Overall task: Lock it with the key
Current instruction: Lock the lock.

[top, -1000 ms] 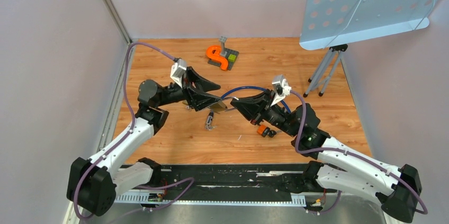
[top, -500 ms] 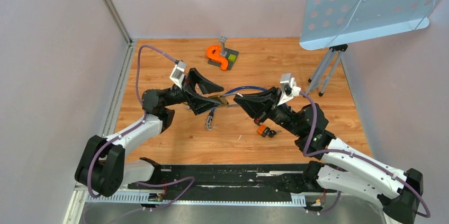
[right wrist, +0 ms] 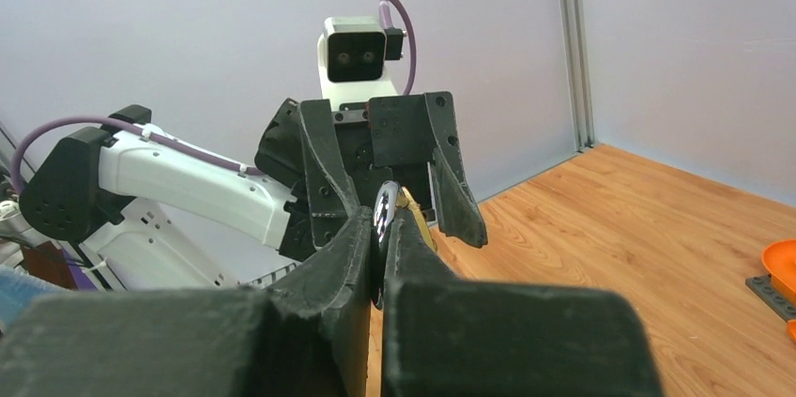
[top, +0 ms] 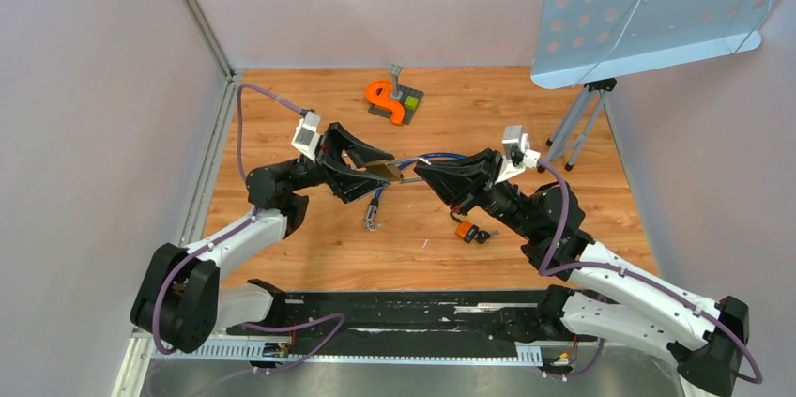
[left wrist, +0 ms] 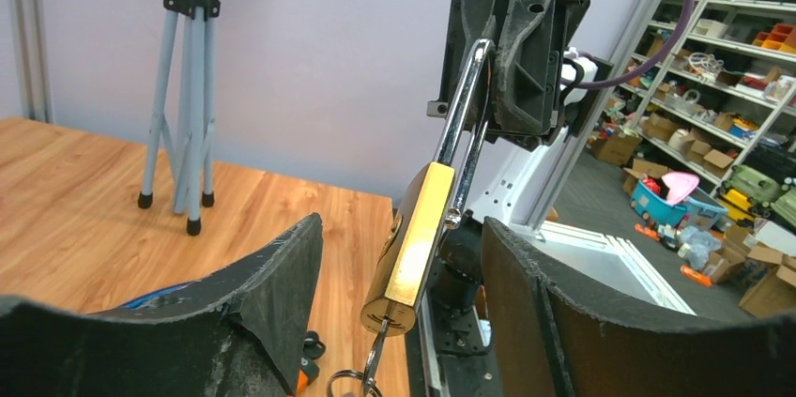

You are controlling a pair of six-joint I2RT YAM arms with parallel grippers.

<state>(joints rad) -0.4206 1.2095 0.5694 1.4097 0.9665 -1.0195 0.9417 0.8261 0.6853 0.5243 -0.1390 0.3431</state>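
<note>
From above, the left gripper (top: 375, 175) and the right gripper (top: 424, 175) meet nose to nose over the middle of the wooden table (top: 282, 256). A brass padlock (top: 385, 170) hangs in the air between them. The left fingers are spread wide on either side of its body. The metal end of a blue cable lies below the lock, down on the tabletop. A small orange and black object (top: 466, 231) lies beneath the right arm. An orange S-shaped piece on a grey base (top: 387, 101) sits near the far wall, and a grey tripod (top: 574, 129) stands to the right.

In the left wrist view, the padlock tilts between the parted left fingers (left wrist: 282, 303), and I cannot tell whether either one touches it. Its chrome shackle (left wrist: 462, 125) runs up into the right gripper's closed fingers. A key (left wrist: 376, 345) sticks out of the lock's underside with a ring (left wrist: 347, 380) on it. Far behind, a blue tub (left wrist: 662, 202) holds something pink.

In the right wrist view, the right fingers (right wrist: 329, 275) are pressed together on the shackle, and the open left gripper faces them.
</note>
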